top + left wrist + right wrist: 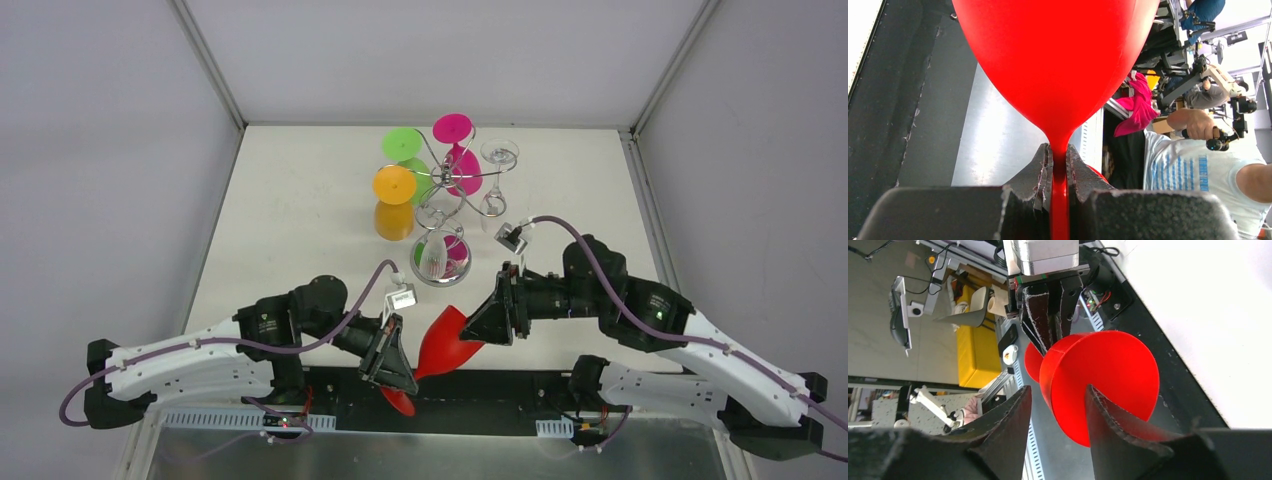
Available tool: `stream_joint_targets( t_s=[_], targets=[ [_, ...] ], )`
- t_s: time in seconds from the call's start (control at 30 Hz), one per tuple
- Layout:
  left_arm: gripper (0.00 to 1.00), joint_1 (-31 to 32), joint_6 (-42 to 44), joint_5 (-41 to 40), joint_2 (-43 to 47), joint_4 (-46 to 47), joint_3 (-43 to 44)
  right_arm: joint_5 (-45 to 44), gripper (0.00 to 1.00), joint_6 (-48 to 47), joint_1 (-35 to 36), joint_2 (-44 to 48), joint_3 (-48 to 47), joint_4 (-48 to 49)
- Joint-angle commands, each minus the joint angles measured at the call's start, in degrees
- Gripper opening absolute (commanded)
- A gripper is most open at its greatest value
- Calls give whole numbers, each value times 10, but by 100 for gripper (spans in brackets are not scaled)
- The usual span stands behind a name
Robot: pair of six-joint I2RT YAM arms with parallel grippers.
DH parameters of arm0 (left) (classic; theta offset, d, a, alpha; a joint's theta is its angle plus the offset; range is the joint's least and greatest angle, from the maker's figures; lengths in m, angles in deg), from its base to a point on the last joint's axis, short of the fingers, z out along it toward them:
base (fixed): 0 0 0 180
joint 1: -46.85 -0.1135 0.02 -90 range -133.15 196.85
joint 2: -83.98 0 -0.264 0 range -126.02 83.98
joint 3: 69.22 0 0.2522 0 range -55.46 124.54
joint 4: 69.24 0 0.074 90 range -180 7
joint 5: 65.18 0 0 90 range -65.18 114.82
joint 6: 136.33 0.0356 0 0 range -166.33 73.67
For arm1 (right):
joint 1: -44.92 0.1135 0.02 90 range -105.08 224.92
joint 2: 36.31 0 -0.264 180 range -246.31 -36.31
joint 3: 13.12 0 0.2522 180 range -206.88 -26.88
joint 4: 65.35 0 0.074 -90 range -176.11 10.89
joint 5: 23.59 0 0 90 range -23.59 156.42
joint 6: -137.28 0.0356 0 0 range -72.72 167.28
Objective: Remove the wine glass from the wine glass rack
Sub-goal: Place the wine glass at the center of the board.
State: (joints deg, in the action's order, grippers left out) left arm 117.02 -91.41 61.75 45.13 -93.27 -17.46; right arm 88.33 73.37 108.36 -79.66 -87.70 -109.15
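The left hand (1058,150) is pinched nearly closed on the stem of the red wine glass (448,345), holding it off the counter (300,220) near the front edge, bowl tipped toward the right hand (1055,392). The right hand is half spread, its fingers (1013,415) straddling the rim of the bowl, with a gap showing on one side. The wine glass rack (447,180) stands well apart, farther back on the counter.

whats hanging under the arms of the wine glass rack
On the wine glass rack, hanging foot up: orange glass, green glass, magenta glass, clear glass. Their feet cover part of each bowl.
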Motion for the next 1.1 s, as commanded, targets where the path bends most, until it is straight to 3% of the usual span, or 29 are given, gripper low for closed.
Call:
stream_joint_targets(
  t_s=[0.0, 0.53, 0.87, 1.07],
  targets=[
    [0, 11, 28, 8, 15, 41, 11, 70, 45, 14, -10, -4, 6, 50],
    [0, 17, 41, 22, 20, 56, -1, 143, 30, 40, -20, 0, 28, 101],
    [0, 18, 37, 25, 19, 67, -12, 159, 11, 41, -21, -2, 33, 115],
    [21, 18, 48, 22, 24, 69, -15, 163, 11, 41, -21, -4, 36, 118]
  ],
)
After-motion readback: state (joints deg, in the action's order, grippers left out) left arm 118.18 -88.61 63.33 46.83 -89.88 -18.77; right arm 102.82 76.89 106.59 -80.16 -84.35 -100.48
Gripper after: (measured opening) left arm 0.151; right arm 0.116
